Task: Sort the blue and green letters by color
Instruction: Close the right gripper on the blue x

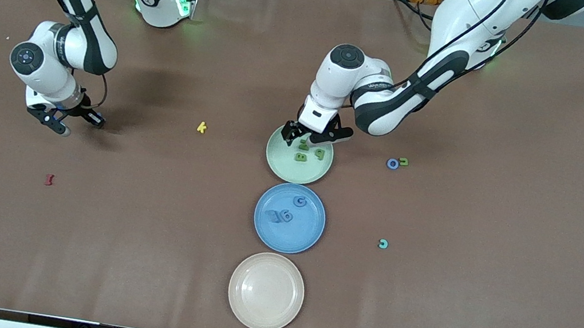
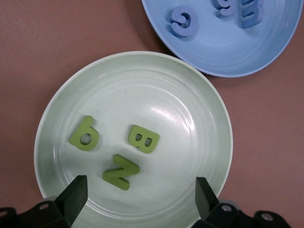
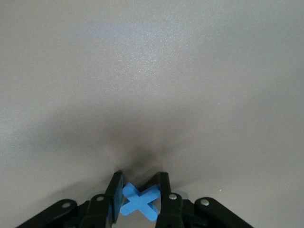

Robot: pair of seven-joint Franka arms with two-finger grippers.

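My left gripper [image 1: 312,139] is open and empty, low over the rim of the green plate [image 1: 282,168]. In the left wrist view [image 2: 140,192] three green letters lie on that plate [image 2: 156,90]: a 9 [image 2: 84,133], a B [image 2: 143,139] and an N [image 2: 120,171]. The blue plate [image 1: 304,238] holds blue letters [image 1: 299,201] [image 1: 280,216]. My right gripper [image 1: 66,124] is shut on a blue X [image 3: 140,202] just above bare table at the right arm's end. A blue O [image 1: 392,164] and a green piece [image 1: 403,161] lie loose toward the left arm's end.
A teal piece [image 1: 383,244] lies on the table beside the blue plate, toward the left arm's end. A yellow K [image 1: 202,127] and a dark red piece [image 1: 49,180] lie toward the right arm's end. An empty beige plate [image 1: 266,291] sits nearest the front camera.
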